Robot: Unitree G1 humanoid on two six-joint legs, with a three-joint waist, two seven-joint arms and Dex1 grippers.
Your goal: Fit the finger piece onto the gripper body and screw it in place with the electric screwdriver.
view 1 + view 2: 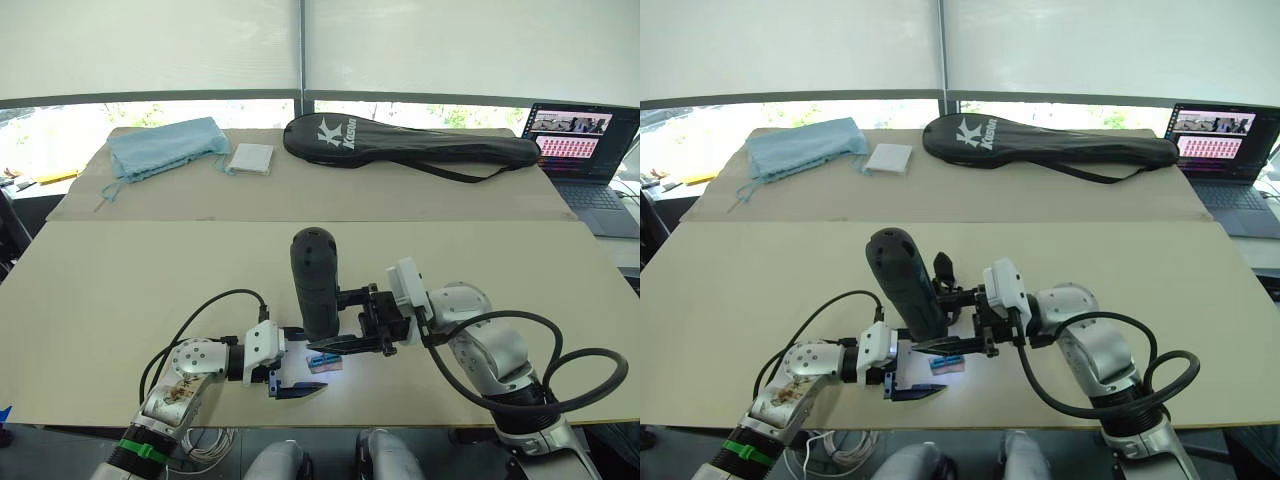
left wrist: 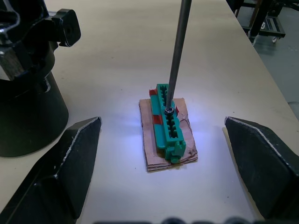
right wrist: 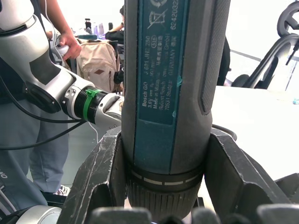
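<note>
My right gripper [image 1: 338,320] is shut on the electric screwdriver [image 1: 315,280], a thick dark cylinder that it holds upright over the near middle of the table. The thin silver bit [image 2: 175,60] points down, its tip resting on a small tan-and-green block [image 2: 167,128]. My left gripper [image 1: 300,365] lies low on the table, open wide, one finger [image 2: 79,154] on each side of that block without touching it. The gripper body [image 2: 28,88], black with a round base, stands just behind the screwdriver, its pointed finger [image 1: 943,268] sticking up. The finger piece is in view.
A long black racket bag [image 1: 410,145], a blue cloth [image 1: 165,145] and a white packet [image 1: 250,158] lie on the far table. A laptop [image 1: 585,150] stands open at the far right. A person's hand [image 3: 70,44] appears beyond the table edge.
</note>
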